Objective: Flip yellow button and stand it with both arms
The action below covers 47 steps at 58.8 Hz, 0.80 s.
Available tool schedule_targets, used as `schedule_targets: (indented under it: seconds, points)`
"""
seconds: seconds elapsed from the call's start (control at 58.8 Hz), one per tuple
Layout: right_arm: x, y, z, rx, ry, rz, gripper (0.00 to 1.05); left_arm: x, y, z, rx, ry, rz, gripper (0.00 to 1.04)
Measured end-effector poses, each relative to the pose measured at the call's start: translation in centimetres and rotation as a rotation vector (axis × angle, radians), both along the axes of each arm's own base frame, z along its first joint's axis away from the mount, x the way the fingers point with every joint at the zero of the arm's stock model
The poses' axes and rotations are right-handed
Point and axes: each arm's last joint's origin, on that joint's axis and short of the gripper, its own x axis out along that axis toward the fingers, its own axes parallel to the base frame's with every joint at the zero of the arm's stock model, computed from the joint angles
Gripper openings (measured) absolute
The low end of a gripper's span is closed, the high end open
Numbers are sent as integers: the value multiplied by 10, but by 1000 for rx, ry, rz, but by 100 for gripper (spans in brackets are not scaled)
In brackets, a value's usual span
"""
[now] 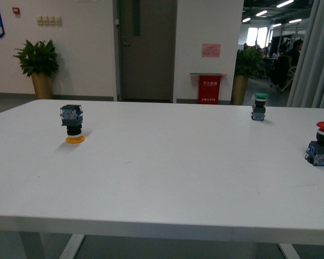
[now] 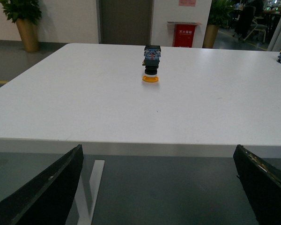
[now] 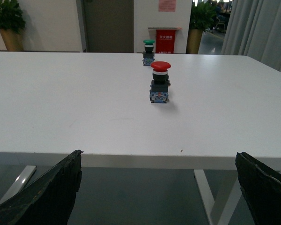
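Smooth white table [image 1: 162,183] | yellow button [image 1: 72,124] cap-down | left gripper [image 2: 158,157], right gripper [image 3: 158,157] apart

The left gripper [image 2: 157,148] has its two dark fingers spread far apart. The right gripper [image 3: 158,153] has its fingers spread wide too.

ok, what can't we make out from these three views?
- Yellow button: stands cap-down on the table, so the cap's face is hidden in the front and left wrist views.
- Red button: clipped by the front view's edge; whole only in the right wrist view.
- Green button: too small to read base markings.
- Left gripper, right gripper: only finger edges show at frame corners; neither appears in the front view.
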Motion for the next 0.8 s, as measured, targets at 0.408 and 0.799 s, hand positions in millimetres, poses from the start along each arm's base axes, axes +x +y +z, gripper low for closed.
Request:
schedule_targets:
  seconds: [0.408,0.799]
  points:
    - [0,0,0,0,0,0,98,0,0,0,0,0,0,99]
    - [0,0,0,0,0,0,98,1,-1,-2,-27,137,83,99]
